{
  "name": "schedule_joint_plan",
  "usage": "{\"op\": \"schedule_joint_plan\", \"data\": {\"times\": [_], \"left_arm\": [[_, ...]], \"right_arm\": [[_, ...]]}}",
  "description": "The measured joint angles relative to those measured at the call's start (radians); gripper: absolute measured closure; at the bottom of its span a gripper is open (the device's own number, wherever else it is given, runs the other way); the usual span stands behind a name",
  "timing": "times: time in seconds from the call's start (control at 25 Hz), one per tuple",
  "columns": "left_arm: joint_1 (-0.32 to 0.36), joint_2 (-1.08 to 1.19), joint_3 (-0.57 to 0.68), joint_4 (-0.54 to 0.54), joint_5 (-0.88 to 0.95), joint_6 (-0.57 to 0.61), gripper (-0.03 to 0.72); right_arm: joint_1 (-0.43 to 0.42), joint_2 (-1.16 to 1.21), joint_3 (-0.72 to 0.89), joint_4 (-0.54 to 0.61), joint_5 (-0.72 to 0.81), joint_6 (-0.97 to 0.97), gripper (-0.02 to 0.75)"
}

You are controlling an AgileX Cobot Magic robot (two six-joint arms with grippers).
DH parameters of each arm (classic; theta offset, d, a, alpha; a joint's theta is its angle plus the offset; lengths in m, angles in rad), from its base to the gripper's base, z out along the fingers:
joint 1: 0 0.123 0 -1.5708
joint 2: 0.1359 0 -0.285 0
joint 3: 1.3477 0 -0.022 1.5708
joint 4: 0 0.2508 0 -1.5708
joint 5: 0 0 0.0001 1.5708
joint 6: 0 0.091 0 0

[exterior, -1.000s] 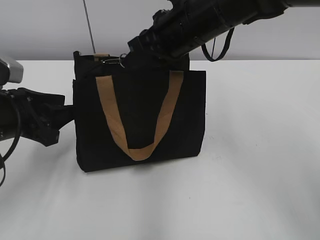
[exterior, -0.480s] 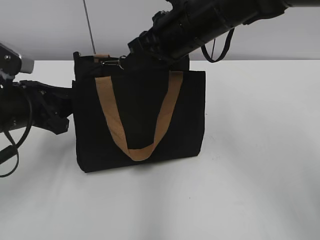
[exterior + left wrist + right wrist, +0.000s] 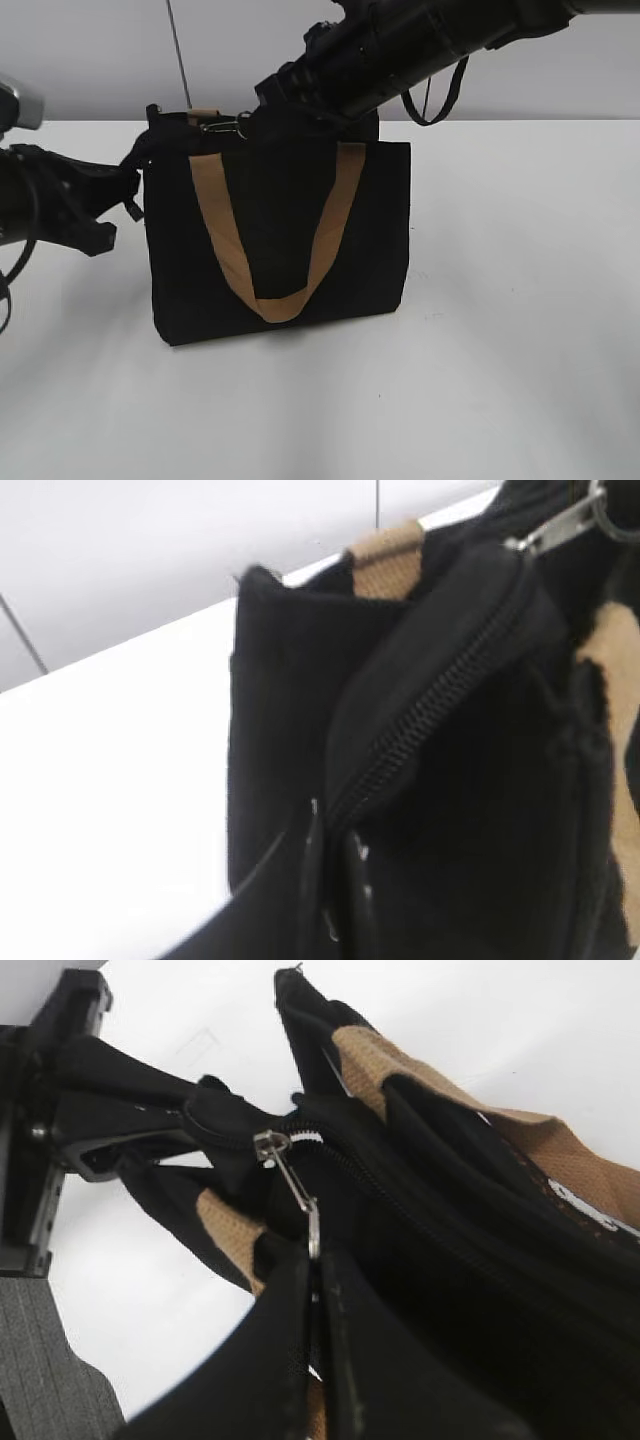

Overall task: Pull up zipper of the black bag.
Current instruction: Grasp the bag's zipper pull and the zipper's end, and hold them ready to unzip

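The black bag (image 3: 280,240) stands upright on the white table with a tan handle hanging down its front. Its zipper (image 3: 440,700) runs along the top edge; the silver pull tab (image 3: 290,1185) sits near the bag's left end, also seen in the exterior view (image 3: 225,127). My right gripper (image 3: 315,1260) is shut on the pull tab's ring (image 3: 313,1222), reaching in from the upper right (image 3: 262,100). My left gripper (image 3: 335,845) is shut on the bag's fabric at the zipper's left end (image 3: 135,175).
The white table (image 3: 500,320) spreads around the bag. A thin rod (image 3: 178,60) stands behind the bag against the pale wall. The left arm's body (image 3: 50,200) lies at the left edge.
The left gripper has closed on the bag's fabric at the upper left corner. The right gripper and pull tab have barely moved.
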Motion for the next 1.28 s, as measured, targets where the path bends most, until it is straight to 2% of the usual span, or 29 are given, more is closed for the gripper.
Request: {"op": "schedule_joint_plan", "data": {"times": [0.2, 0.68, 0.96, 1.28], "left_arm": [[0.000, -0.138, 0.000, 0.000, 0.111, 0.000, 0.681], [-0.003, -0.251, 0.000, 0.015, 0.228, -0.023, 0.681], [-0.008, -0.271, 0.000, 0.014, 0.299, -0.023, 0.681], [-0.008, -0.271, -0.001, 0.007, 0.328, -0.024, 0.683]], "right_arm": [[0.000, 0.000, 0.000, 0.025, 0.003, 0.000, 0.738], [0.005, 0.000, 0.000, 0.041, 0.013, 0.000, 0.738], [0.003, 0.000, 0.000, 0.041, 0.002, 0.000, 0.738], [-0.048, 0.000, 0.000, 0.029, 0.000, 0.000, 0.738]]}}
